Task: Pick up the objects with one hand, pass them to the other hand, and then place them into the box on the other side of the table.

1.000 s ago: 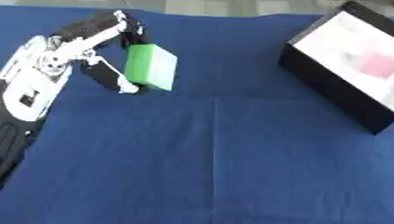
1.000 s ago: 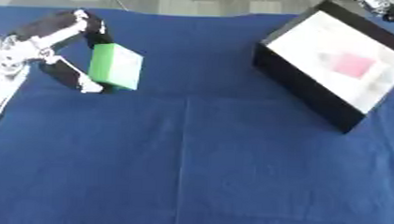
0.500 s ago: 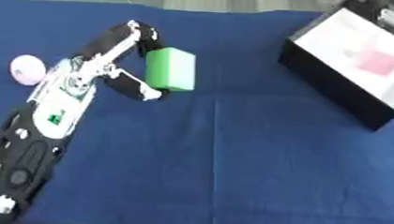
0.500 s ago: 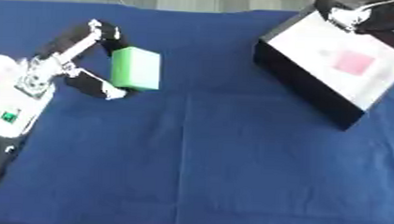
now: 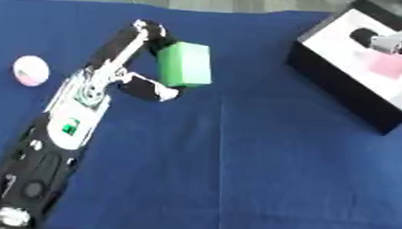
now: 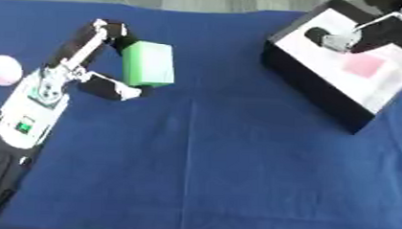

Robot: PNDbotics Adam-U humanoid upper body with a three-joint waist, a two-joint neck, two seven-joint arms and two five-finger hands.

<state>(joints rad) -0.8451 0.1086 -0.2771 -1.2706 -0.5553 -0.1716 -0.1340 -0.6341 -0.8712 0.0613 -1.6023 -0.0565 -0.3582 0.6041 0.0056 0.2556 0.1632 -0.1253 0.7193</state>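
Reaching in from the lower left, the left hand (image 5: 147, 62) is gripping the green block (image 5: 184, 64), fingers curled over its top edge and thumb hooked under the bottom, holding it above the blue tablecloth (image 5: 236, 161). No writing is showing on the block. A pale pink ball (image 5: 30, 70) is sitting left of the arm. Farther back on the right, the right hand (image 6: 341, 39) is hanging over the black box (image 6: 322, 87) with a pink square (image 6: 363, 66) lying inside; can't tell how its fingers are set.
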